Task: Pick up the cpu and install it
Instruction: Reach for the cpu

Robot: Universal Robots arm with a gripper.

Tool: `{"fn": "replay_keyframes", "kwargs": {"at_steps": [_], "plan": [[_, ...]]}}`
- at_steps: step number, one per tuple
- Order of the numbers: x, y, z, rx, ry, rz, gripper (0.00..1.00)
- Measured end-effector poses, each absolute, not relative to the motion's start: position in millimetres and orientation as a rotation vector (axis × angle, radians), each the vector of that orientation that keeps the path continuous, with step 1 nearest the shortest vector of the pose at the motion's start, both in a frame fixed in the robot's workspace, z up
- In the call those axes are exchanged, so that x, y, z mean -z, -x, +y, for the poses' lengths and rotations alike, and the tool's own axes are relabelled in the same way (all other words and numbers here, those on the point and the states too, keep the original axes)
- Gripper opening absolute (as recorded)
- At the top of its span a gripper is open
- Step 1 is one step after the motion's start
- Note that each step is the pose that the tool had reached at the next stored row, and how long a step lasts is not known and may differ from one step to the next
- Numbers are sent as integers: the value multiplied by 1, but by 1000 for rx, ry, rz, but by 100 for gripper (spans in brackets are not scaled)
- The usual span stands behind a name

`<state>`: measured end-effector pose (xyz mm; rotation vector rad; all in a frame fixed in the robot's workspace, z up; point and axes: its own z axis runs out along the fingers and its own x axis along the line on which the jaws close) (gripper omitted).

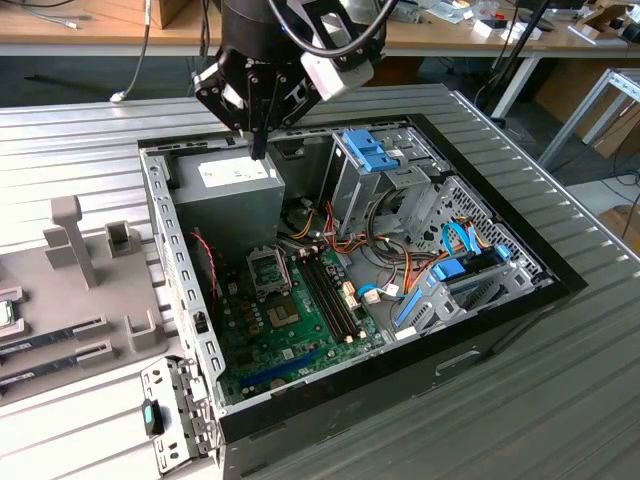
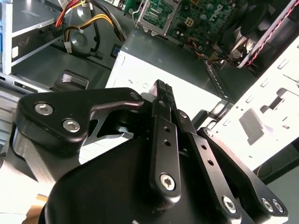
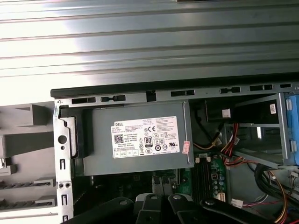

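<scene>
Hovering clenched over the power supply (image 1: 225, 190), the hand (image 1: 258, 152) is far from silvery-topped cpu (image 1: 6, 313).

Exterior view oblique above case (image 1: 186, 275), wrist views close, sharing power supply (image 3: 103, 161) (image 2: 140, 70)

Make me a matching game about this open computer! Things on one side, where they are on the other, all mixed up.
Things
1. black robot tool
2. flat green motherboard
3. blue plastic clip
4. grey plastic parts holder

Places
A. at the bottom of the open black computer case
B. on top of the silver metal drive cage
C. outside the case, at the exterior view's left
D. above the grey power supply box with the white label

Pairs: 1-D, 2-A, 3-B, 4-C.
</scene>
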<state>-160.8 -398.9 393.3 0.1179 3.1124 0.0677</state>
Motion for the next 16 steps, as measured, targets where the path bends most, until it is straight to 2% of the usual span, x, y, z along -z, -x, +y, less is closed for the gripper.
{"fn": "replay_keyframes", "kwargs": {"at_steps": [16], "plan": [[-393,183,-399,-68,-118,3112,11]]}}
